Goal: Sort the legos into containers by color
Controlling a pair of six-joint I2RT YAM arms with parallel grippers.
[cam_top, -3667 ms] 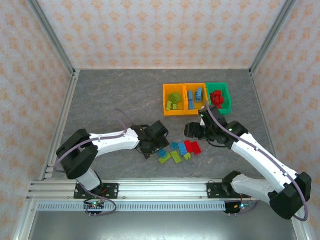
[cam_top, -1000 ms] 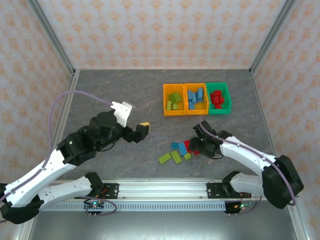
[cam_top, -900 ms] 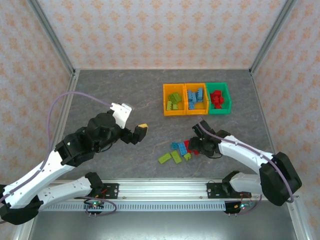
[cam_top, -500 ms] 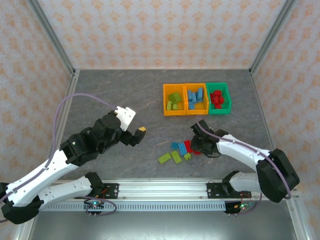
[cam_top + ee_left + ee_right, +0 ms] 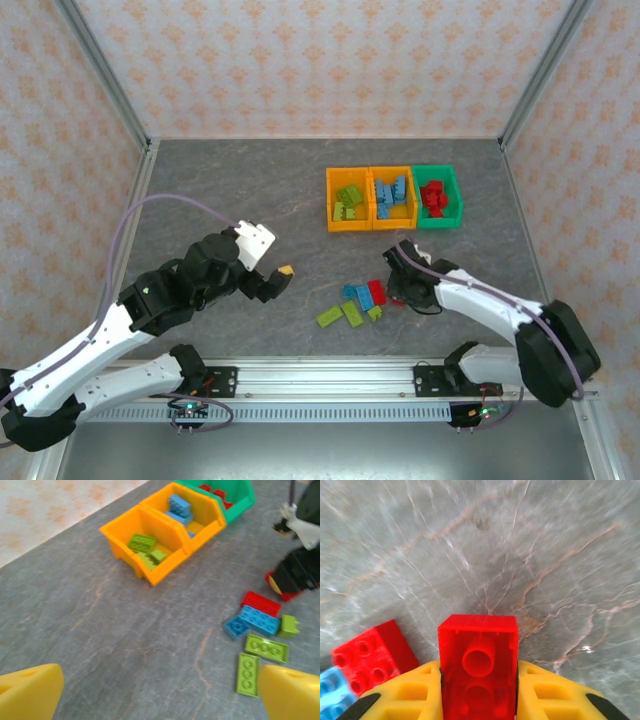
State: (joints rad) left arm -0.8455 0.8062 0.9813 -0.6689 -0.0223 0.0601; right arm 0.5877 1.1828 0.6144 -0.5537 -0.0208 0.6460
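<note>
- Three bins stood in one row, side against side, toward the far right of the table (image 5: 230, 190): a left orange bin (image 5: 125, 550), a middle orange bin (image 5: 205, 535) and a green bin (image 5: 240, 502).
- The left orange bin held sorted lime green bricks (image 5: 142, 542), at least two of them. The middle one held sorted light blue bricks (image 5: 179, 505), and the green bin held sorted red bricks (image 5: 433, 195). The last two lots were too bunched to count.
- Six loose bricks lay on the table in front of the bins, close together.
- Three of them were lime green: a flat green brick (image 5: 266, 648), a second flat green brick (image 5: 247, 674) just beside it, and a small green brick (image 5: 288, 626).
- Two were light blue: a long blue brick (image 5: 258, 620) and a small blue brick (image 5: 235, 627), touching each other.
- One was a loose red brick (image 5: 261, 603), lying against the long blue one.
- A seventh piece, the held red brick (image 5: 478, 650), was clamped between the yellow fingers (image 5: 415, 695) of the right gripper (image 5: 478, 690). It sat low at the right edge of the loose group, just beside the loose red brick. Whether it touched the table could not be told.
- The left gripper (image 5: 277, 280) hung above bare table, to the left of the loose bricks. Its two fingers were spread wide apart, with nothing between them.
</note>
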